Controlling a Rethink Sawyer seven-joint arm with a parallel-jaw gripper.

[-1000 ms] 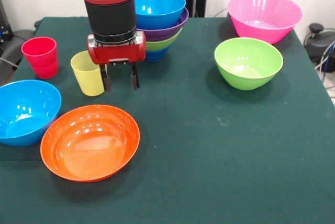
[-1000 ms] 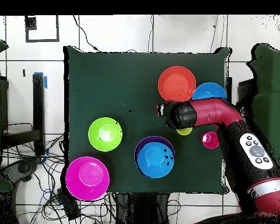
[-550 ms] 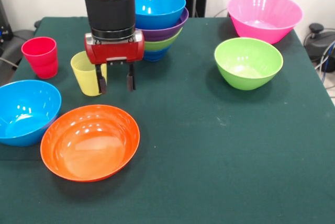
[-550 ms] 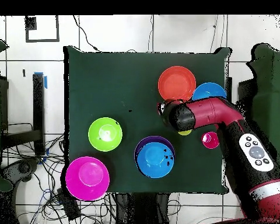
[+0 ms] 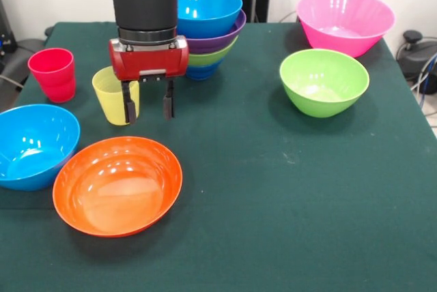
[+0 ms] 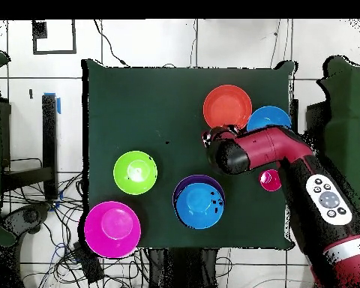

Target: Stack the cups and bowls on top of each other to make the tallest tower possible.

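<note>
The gripper [image 5: 147, 106] hangs with its jaws parted and empty just beside the yellow cup [image 5: 115, 95], one finger seen in front of the cup's wall, between the tower [image 5: 207, 31] and the orange bowl [image 5: 117, 184]. If the cup is the target, a good grasp likely means straddling its rim squarely, one finger inside and one outside, and closing gently so the thin wall does not tip. In the overhead view the arm [image 6: 277, 150] hides the cup entirely, and depth between finger and cup cannot be told.
</note>
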